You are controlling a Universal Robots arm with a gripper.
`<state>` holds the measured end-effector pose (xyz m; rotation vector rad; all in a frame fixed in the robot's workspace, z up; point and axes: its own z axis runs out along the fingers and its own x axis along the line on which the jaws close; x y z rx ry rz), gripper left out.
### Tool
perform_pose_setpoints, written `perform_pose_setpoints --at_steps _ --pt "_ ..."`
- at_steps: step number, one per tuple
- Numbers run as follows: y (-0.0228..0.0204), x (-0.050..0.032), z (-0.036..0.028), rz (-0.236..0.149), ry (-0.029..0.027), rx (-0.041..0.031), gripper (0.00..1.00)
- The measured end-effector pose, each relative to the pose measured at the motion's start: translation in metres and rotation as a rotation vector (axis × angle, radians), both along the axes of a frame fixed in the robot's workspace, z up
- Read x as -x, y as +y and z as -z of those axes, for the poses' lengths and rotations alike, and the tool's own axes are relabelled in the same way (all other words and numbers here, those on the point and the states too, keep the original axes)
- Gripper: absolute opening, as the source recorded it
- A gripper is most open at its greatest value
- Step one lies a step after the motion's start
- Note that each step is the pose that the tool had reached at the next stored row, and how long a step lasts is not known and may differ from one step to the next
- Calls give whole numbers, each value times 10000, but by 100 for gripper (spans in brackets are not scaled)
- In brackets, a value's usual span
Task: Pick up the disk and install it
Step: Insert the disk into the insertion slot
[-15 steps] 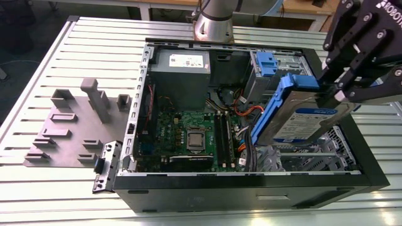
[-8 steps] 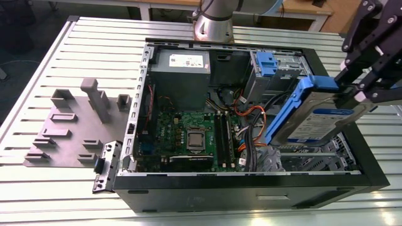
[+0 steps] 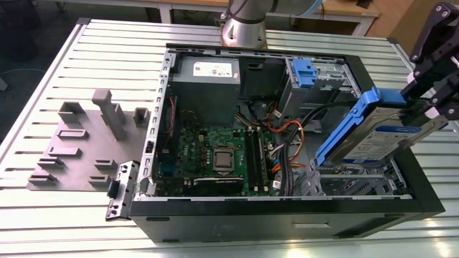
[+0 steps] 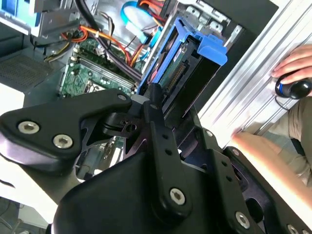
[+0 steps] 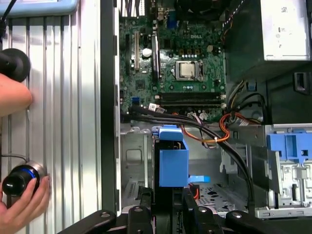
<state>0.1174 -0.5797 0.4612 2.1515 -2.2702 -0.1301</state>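
Gripper (image 3: 420,110) is clamped on the disk (image 3: 369,137), holding it at its upper end. In the first wrist view the two fingers flank the blue frame edge-on.

The disk hangs tilted over the computer case (image 3: 287,220) at the exterior view's right. Its lower end dips inside, above the empty drive bay (image 3: 358,185). The upper end stands out past the case wall. Not seated yet. I cannot tell whether the lower corner touches the bay metal.

Surroundings: the motherboard (image 3: 215,156) lies to the exterior view's left of the bay. A bundle of black and orange cables (image 5: 195,119) crosses just beyond the disk's leading edge. A person's hand (image 5: 24,204) rests on the slatted table (image 3: 72,231) beside the case, fingers round a black knob (image 5: 17,178) (looks like some control device).

Risks, as judged from here:
- Cable snag: the bundle sits close to the disk's path. A leading corner could catch a loop and drag it into the bay.
- Jamming: at this tilt the frame rails are not lined up with the bay guides. Pushing without levelling could wedge it or scrape the case wall.
- Slip: the grip is on one end only, so any side load from a wedge could twist the disk in the fingers.
- The hand is near the case wall.
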Motion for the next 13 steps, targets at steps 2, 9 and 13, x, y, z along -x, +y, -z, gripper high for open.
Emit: perform_pose_setpoints --at_steps 2,9,13 --pt "0 -36 11 -1 10 7 35" --pt "0 -48 58 -52 13 17 35" --pt "0 -48 60 -67 13 17 35"
